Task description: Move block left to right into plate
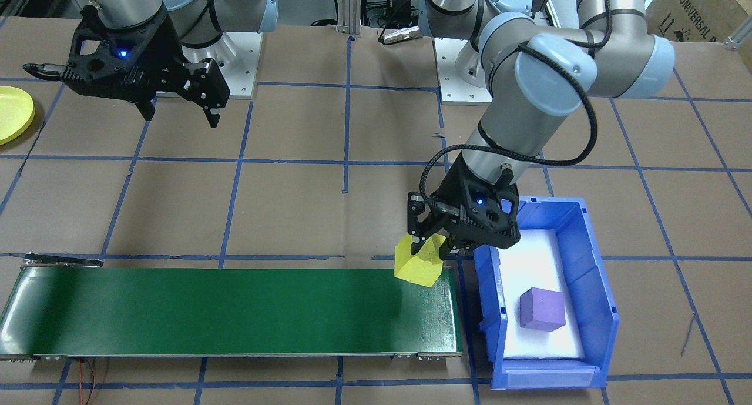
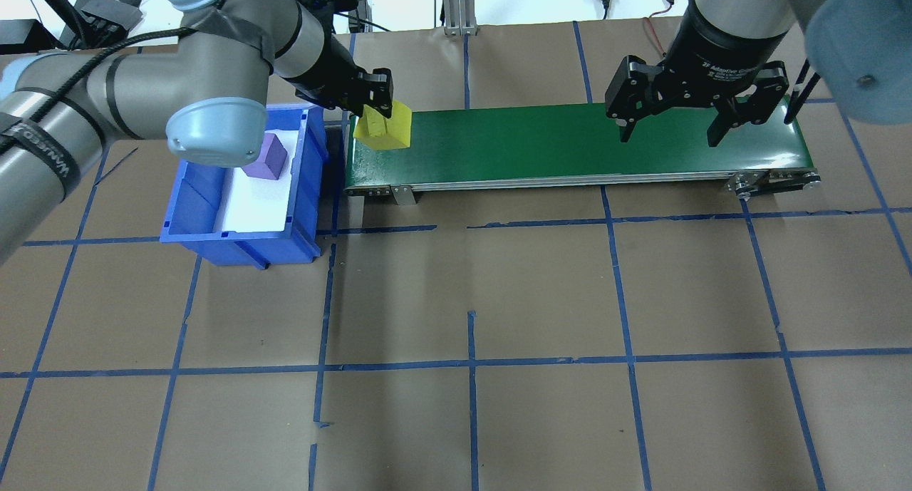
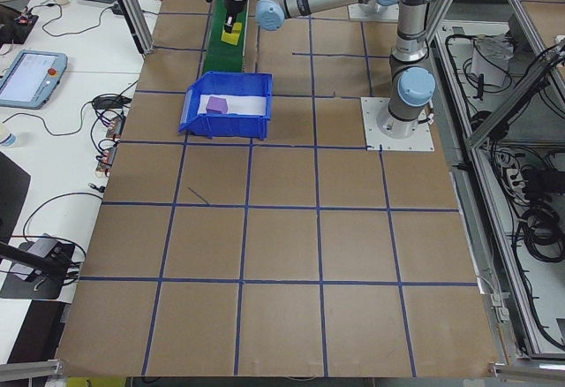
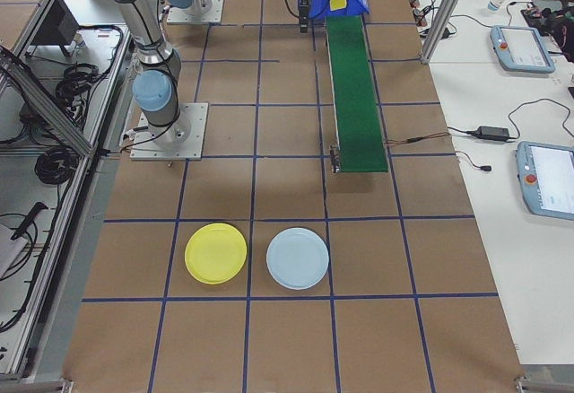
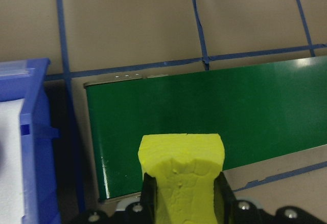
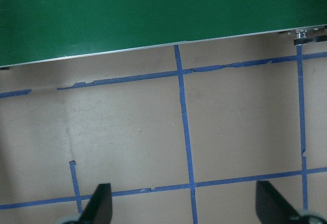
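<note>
A: Since the yellow block (image 1: 418, 263) is gripped by the left claw (image 1: 433, 247) over the bin-side end of the green conveyor belt (image 1: 235, 311), which relation must be weighed?

B: The belt's long axis is run toward the right claw (image 2: 666, 124), which is held wide open and empty above the table beside the belt. The yellow plate (image 4: 215, 252) is set on the desk well beyond, nearer the right arm.

A: And the materials?

B: The block appears foam-like, matte, cube-shaped; the plate seems smooth plastic, round, shallow-rimmed.
</note>
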Controlling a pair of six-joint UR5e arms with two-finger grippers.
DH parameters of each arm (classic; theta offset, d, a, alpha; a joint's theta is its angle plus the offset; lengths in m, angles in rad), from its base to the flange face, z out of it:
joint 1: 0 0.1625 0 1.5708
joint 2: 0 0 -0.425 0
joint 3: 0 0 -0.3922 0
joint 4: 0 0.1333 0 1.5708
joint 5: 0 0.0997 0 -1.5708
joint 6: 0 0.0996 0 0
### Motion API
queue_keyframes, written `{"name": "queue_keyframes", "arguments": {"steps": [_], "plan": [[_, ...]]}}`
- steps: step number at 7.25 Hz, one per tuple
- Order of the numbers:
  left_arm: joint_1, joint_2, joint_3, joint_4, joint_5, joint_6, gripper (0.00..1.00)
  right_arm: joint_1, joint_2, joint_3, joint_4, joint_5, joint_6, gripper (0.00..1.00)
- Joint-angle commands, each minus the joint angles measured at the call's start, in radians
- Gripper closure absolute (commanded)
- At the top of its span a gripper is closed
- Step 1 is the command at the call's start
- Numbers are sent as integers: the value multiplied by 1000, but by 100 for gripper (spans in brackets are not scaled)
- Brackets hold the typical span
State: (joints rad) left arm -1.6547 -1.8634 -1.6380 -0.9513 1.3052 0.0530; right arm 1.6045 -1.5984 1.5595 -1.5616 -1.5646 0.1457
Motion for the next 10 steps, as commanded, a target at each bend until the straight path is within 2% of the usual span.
{"name": "queue_keyframes", "arguments": {"steps": [1, 2, 3, 4, 5, 6, 7, 9, 10], "plan": [[-10, -74, 4, 37, 11, 1, 67, 0, 0, 1, 0, 0, 0, 0], [-10, -109, 18, 63, 46, -1, 66, 0, 0, 1, 0, 0, 0, 0], [-10, -120, 18, 84, 52, 2, 65, 0, 0, 1, 0, -2, 0, 0], [-10, -122, 20, 86, 125, -2, 56, 0, -2, 2, 0, 0, 0, 0], [-10, -122, 23, 88, 141, -1, 25, 0, -2, 2, 2, -2, 0, 0], [-10, -119, 35, 86, 144, -1, 0, 0, -2, 2, 0, -2, 0, 0], [-10, -106, 50, 86, 147, -24, 0, 0, -2, 2, 0, -2, 0, 0], [2, -76, 58, 86, 247, -32, 0, 0, -2, 2, 2, -2, -2, 0], [42, -65, 59, 86, 247, -21, 0, -1, 0, 1, 2, -2, -2, 0]]}}
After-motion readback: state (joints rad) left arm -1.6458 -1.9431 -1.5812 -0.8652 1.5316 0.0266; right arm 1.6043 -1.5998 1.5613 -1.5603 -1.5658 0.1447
